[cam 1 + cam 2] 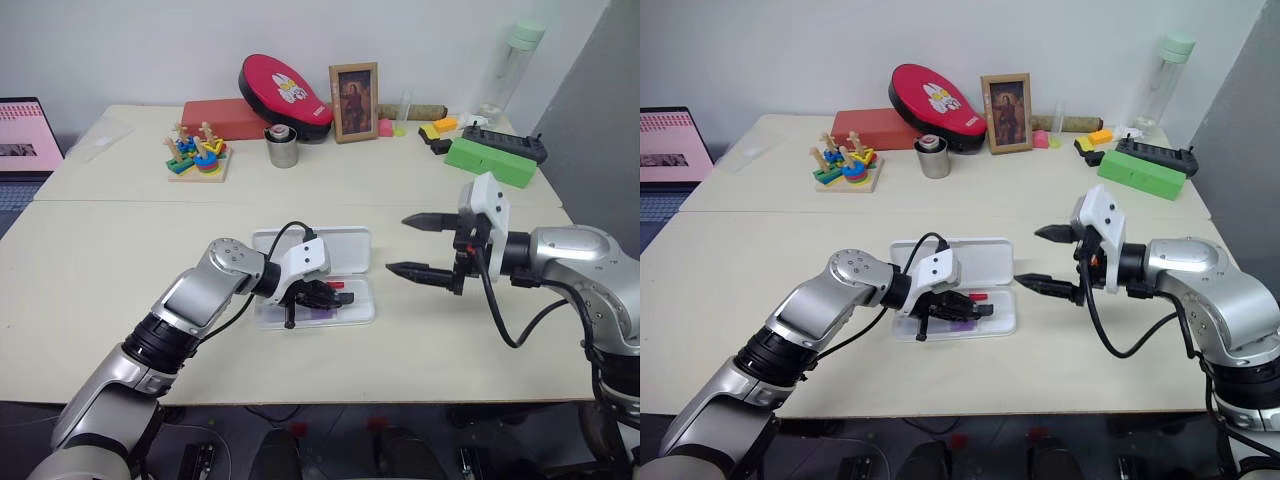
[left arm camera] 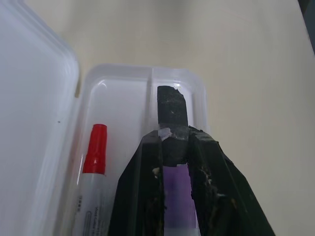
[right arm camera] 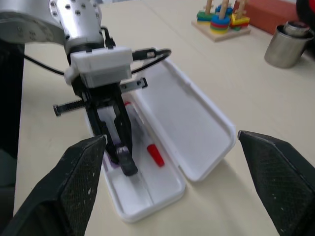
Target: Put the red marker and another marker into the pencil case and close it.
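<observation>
- Left gripper (image 2: 175, 147) is down inside the flat white hard-plastic pencil case (image 1: 313, 290), its black fingers clamped on the chunky lavender marker with the dark purple cap (image 2: 175, 196), the cap poking out past the fingertips over the tray.
- Right gripper (image 1: 418, 245) hangs just beside the case's right end, fingers spread wide and holding nothing.
- Slim red marker with the white barrel and red cap (image 2: 93, 162) is already lying in the tray, in the compartment next to the hinge, alongside the lavender one and apart from it.
- So, by my reading: red marker is in, the second marker is at the tray but not yet released.
- The case stands open on the cream table (image 1: 120, 260), its lid (image 3: 189, 125) flat on the far side of the tray; letting go and shutting the lid are what's left.
- Writing: there's small dark print on the red marker's barrel in the left wrist view, too small to read.
- No brand or label can be made out on the case or on the lavender marker.
</observation>
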`<action>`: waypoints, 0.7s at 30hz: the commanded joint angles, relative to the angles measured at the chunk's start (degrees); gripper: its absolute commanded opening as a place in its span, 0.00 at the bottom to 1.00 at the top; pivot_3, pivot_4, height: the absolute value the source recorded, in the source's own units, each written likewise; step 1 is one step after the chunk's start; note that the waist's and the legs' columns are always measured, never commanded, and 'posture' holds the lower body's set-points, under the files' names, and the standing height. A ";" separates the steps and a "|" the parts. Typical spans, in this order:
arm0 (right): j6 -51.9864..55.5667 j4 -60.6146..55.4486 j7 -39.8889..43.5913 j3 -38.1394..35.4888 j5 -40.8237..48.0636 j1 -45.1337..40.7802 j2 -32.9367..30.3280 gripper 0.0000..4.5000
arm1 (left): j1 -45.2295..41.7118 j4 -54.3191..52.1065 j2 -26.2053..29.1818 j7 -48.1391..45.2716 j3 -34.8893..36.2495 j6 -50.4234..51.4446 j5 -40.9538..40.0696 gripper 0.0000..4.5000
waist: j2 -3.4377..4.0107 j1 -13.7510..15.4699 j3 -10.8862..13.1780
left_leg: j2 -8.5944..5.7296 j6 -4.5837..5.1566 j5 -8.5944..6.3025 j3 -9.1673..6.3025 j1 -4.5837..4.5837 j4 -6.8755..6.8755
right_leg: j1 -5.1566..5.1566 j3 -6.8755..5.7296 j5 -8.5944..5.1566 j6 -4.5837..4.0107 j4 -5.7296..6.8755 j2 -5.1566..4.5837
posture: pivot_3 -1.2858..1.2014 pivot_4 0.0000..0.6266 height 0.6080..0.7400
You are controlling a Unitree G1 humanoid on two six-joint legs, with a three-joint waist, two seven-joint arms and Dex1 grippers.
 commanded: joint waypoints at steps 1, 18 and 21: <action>-0.46 -2.18 -0.30 -0.35 0.00 0.08 -1.16 1.00 | 0.54 -2.54 -1.07 0.51 -0.17 0.79 0.38 0.09 | 0.00 -0.01 0.00 | 0.00 0.00 0.00 0.00 0.00 0.00 | 0.00 0.00 0.00 0.00 0.00 0.00 | 0.52 0.24 1.00; -0.85 -1.93 -1.42 1.15 0.38 -0.15 -0.08 1.00 | 0.24 -2.92 -4.89 3.21 -0.82 3.58 1.56 0.09 | 0.00 0.02 0.00 | 0.00 0.00 0.00 -0.01 0.00 0.01 | 0.02 0.00 0.00 0.00 -0.01 0.00 | 0.52 0.24 1.00; -0.82 -1.97 -1.60 1.13 0.41 -0.08 -0.09 1.00 | -0.14 -2.63 -5.27 3.17 -0.59 3.65 1.49 0.09 | 0.00 0.01 0.00 | 0.00 0.00 0.00 -0.01 0.00 0.01 | 0.02 0.00 0.00 0.00 0.00 0.00 | 0.52 0.24 1.00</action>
